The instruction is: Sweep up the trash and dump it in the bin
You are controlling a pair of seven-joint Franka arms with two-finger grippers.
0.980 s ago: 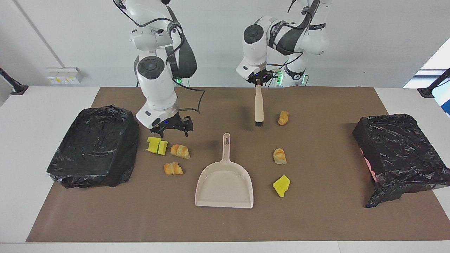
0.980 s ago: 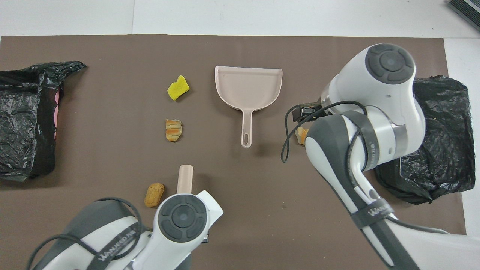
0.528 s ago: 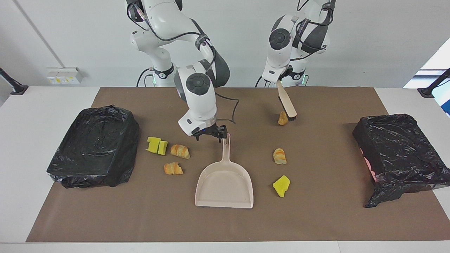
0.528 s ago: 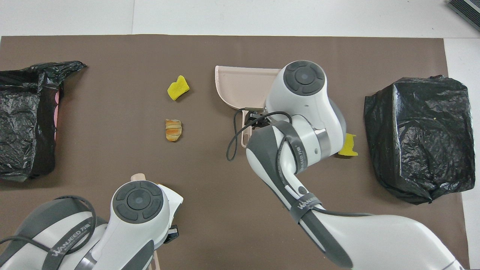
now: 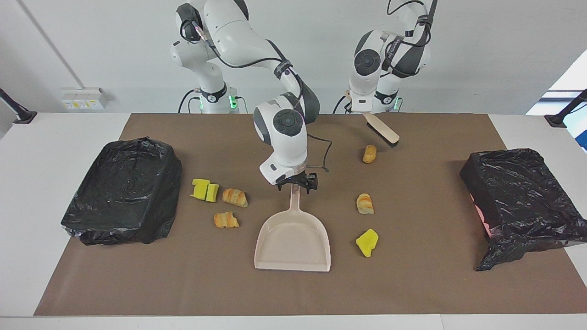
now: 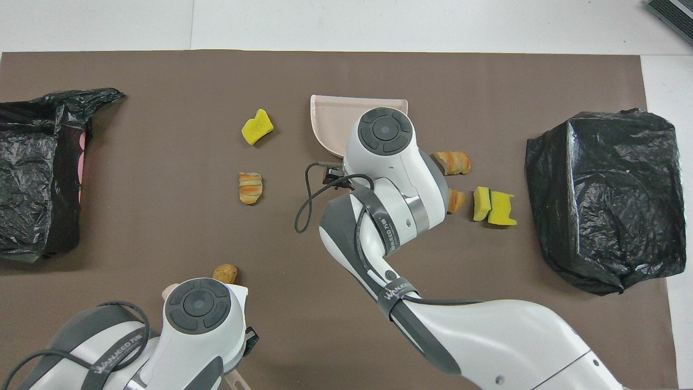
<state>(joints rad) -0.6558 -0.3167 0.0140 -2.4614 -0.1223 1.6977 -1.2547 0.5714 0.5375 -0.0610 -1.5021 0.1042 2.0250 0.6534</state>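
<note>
Trash (image 5: 366,203) scattered, right jaws wide over dustpan (image 5: 293,238) handle, left jaws clamp brush (image 5: 381,129), fingertips hidden.

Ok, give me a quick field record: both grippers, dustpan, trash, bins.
left gripper: shut on brush, raised, tilted
right gripper: jaws open at the dustpan handle's end
dustpan: flat on mat, empty
trash: seven pieces on mat, four one side of dustpan, three the other
bins: two, black-bagged, one at each end

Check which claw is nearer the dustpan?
Right. The right claw sits open at the dustpan handle; the left claw holds the brush nearer the robots.
</note>
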